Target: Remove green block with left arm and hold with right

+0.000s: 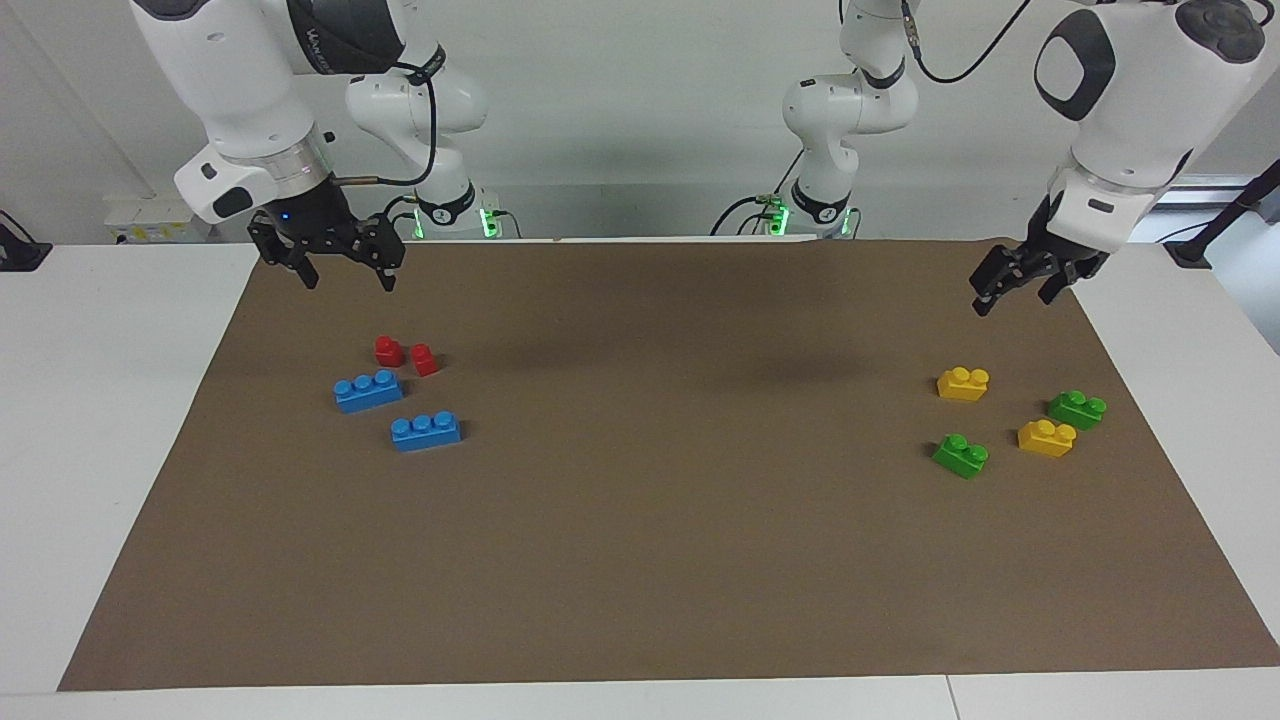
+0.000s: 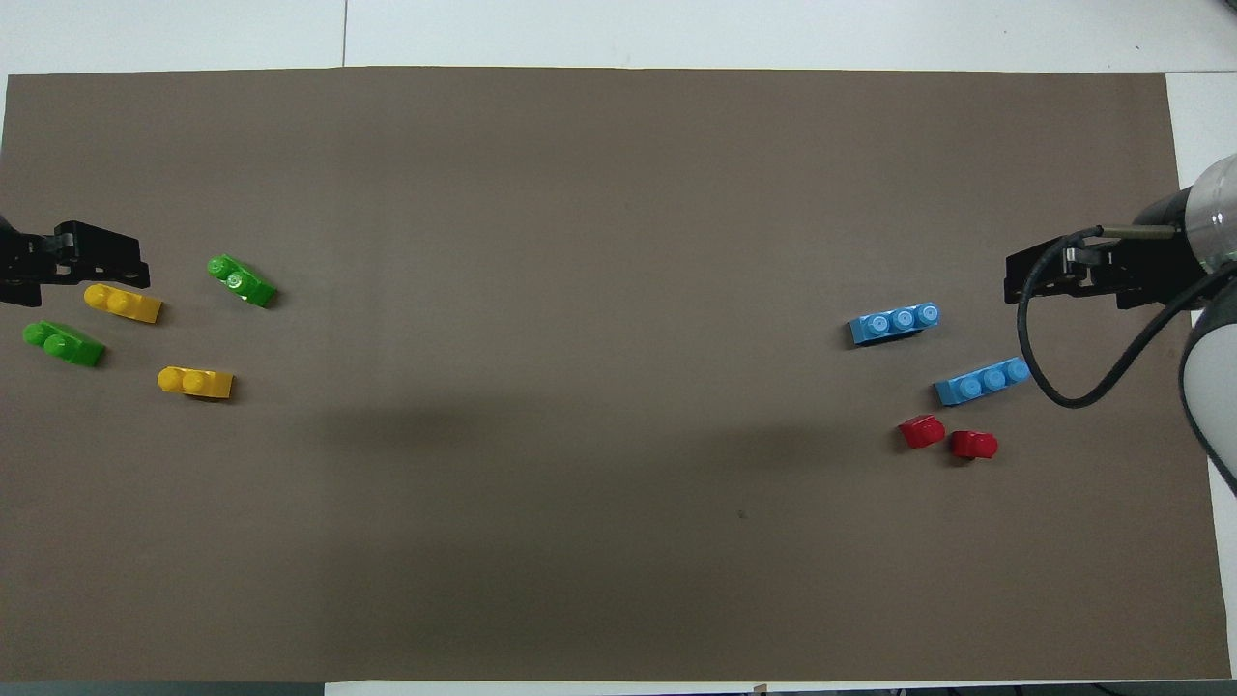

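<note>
Both my arms raised, left gripper (image 1: 1015, 285) fingers spread and empty over the mat's edge near its base, green block (image 1: 960, 455) on the mat well apart, among yellow bricks (image 1: 963, 383), right gripper (image 1: 345, 265) released above red bricks (image 1: 405, 355).

I see four two-stud bricks (image 1: 1010, 420) clustered toward the left arm's end of the mat (image 1: 660, 560), three-stud bricks (image 1: 398, 411) and single-stud pieces (image 1: 405, 355) toward the right arm's end, well apart.
</note>
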Controlling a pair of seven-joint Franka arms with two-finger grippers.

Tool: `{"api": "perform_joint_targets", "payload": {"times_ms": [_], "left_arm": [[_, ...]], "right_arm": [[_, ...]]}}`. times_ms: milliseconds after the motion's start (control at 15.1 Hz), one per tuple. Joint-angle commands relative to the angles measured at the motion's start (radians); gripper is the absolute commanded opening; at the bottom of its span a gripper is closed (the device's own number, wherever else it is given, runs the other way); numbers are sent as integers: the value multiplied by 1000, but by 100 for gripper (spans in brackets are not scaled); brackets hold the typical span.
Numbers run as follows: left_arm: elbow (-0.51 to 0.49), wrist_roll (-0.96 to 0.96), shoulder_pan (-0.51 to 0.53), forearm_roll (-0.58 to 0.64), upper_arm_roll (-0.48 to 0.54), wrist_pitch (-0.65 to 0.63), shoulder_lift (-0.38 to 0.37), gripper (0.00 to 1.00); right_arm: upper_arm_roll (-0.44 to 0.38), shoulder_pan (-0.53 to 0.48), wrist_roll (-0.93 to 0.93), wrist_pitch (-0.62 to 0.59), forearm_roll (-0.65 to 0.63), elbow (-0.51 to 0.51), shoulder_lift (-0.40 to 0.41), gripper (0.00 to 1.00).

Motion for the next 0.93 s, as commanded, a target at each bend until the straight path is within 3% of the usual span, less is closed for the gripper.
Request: {"api": "perform_joint_targets", "payload": {"times_ms": [0, 862], "left_arm": [[12, 41, -1, 5, -6, -33, -24, 100], [35, 63, -1, 3, -16, -71, -28, 100]], "right_arm": [[5, -34, -27, -7, -6, 24, 18, 100], [2, -55, -111, -17, -24, 20, 16, 100]]}}
